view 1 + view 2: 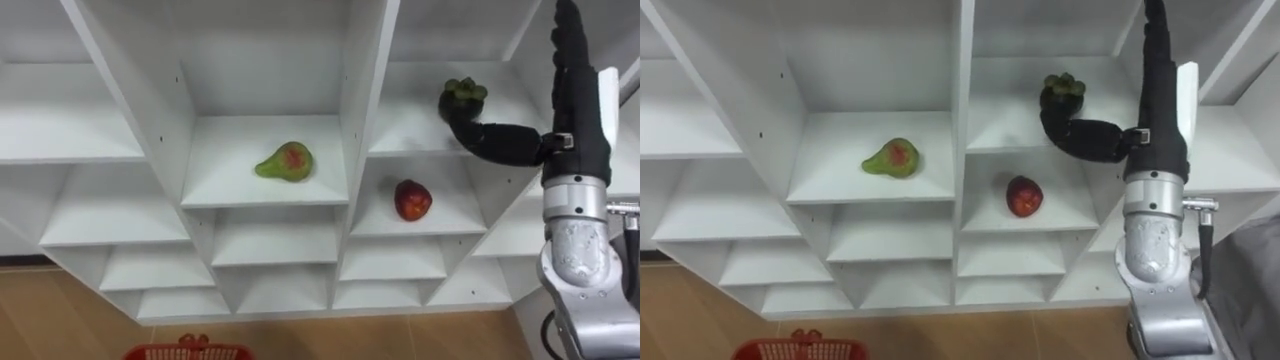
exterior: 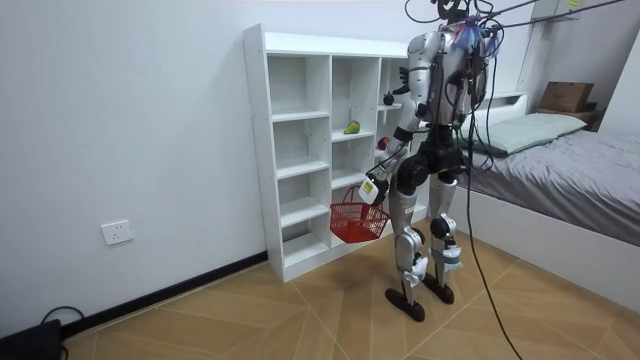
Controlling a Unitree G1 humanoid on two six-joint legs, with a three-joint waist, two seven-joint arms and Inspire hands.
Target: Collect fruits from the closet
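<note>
Near the mangosteen [image 1: 463,95] sit apple [image 1: 412,200], pear [image 1: 285,162]; left hand [image 2: 373,187] holds basket [image 2: 360,225].

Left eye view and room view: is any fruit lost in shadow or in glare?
Left eye view: even, soft light; the pear, the apple and the mangosteen at the thumb of the right hand all read plainly, no glare. Room view: the white closet is slightly shaded inside its compartments; the red basket at the left hand stands out.

Closet [image 1: 230,170]: white. Pear [image 1: 285,162]: green, red blush. Apple [image 1: 412,200]: red. Mangosteen [image 1: 463,95]: dark purple, greenish cap. Basket [image 1: 175,351]: red lattice. Right hand [image 1: 580,130]: black. Floor [image 2: 300,320]: brown wood, herringbone pattern. Wall [image 2: 120,120]: white
</note>
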